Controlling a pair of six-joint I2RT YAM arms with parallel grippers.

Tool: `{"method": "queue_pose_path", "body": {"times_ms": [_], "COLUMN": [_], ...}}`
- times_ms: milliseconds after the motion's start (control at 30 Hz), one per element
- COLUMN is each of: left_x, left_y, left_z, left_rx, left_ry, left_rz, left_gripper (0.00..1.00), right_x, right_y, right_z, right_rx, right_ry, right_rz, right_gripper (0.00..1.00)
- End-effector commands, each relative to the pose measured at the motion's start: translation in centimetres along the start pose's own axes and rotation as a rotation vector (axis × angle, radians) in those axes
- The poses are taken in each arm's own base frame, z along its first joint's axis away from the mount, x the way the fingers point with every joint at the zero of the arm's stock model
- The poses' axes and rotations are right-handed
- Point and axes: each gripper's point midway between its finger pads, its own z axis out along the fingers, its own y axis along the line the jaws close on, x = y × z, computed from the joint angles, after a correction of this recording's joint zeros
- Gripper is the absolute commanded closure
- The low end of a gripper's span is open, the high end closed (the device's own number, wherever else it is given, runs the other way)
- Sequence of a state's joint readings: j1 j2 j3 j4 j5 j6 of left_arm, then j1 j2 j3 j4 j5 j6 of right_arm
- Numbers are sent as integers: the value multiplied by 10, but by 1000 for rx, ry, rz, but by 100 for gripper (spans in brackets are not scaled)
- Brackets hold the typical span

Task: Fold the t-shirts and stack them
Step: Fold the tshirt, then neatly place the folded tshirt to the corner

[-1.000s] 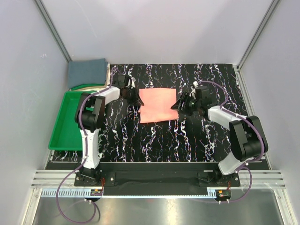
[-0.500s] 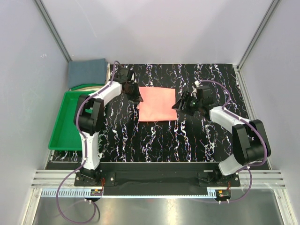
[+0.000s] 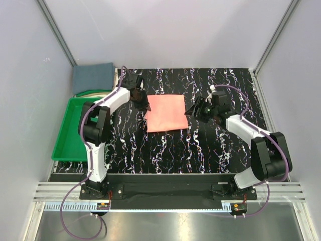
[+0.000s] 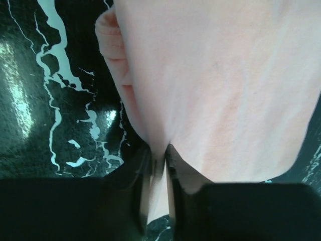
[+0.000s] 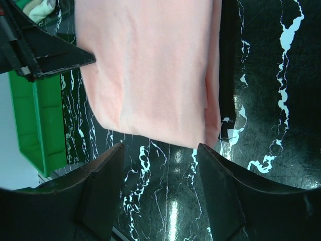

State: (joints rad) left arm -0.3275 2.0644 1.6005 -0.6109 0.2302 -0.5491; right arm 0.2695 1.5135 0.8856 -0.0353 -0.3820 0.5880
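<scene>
The salmon-pink t-shirt [image 3: 165, 112] lies folded into a rough rectangle on the black marbled table. My left gripper [image 3: 144, 104] is at its left edge and is slightly open, with the pink cloth [image 4: 159, 165] between its fingers. My right gripper [image 3: 191, 111] is open and empty, just off the shirt's right edge; the shirt's edge [image 5: 150, 75] lies in front of its spread jaws. The slate blue-grey t-shirt [image 3: 93, 77] lies folded at the back left, beyond the green tray.
A green plastic tray [image 3: 75, 129] sits at the table's left side, also seen in the right wrist view [image 5: 32, 115]. A cream object [image 3: 95, 92] lies between tray and blue shirt. Grey walls enclose the table.
My left gripper has risen a little at the shirt's edge, and the shirt has barely shifted. My right gripper has stayed close to the shirt's right edge.
</scene>
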Motion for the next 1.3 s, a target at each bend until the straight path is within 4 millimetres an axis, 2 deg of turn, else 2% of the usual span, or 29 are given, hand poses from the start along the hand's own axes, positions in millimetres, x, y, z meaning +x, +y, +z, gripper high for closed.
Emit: {"method": "queue_pose_path", "body": {"times_ms": [0,100,200,333,600,733,833,867,933,1000,1100,1267], "left_x": [-3,-2,-2,-12,-19,-11,-8,-8,-13,-20,-46,-66], "left_y": [14,20,23,27,18,19,21,21,17,13,9,13], "left_z": [13,19,23,23,34,45,47,47,41,29,-8,-43], "left_rx": [-23,-16,-13,-8,37,50,40,42,49,41,-29,-105], "left_ry": [-1,3,3,-19,-11,26,32,32,20,-4,-108,-147], "left_rz": [-32,-48,-60,-68,-57,-66,-70,-66,-54,-24,52,144], "left_gripper": [75,65,60,48,49,60,76,88,100,100,100,100], "right_x": [-9,-11,-12,-12,-12,-12,-10,-9,-9,-8,-9,-13], "right_y": [12,14,17,17,18,17,15,14,14,15,17,22], "right_z": [-13,-17,-20,-22,-24,-24,-23,-23,-23,-24,-27,-32], "right_rx": [-20,-20,-24,-23,-25,-21,-19,-15,-16,-19,-25,-34], "right_ry": [-50,-61,-67,-68,-72,-73,-67,-65,-66,-65,-72,-94], "right_rz": [-32,-37,-42,-42,-39,-36,-36,-35,-37,-38,-36,-40], "right_gripper": [32,32,32,32,32,32,32,32,32,32,32,31]}}
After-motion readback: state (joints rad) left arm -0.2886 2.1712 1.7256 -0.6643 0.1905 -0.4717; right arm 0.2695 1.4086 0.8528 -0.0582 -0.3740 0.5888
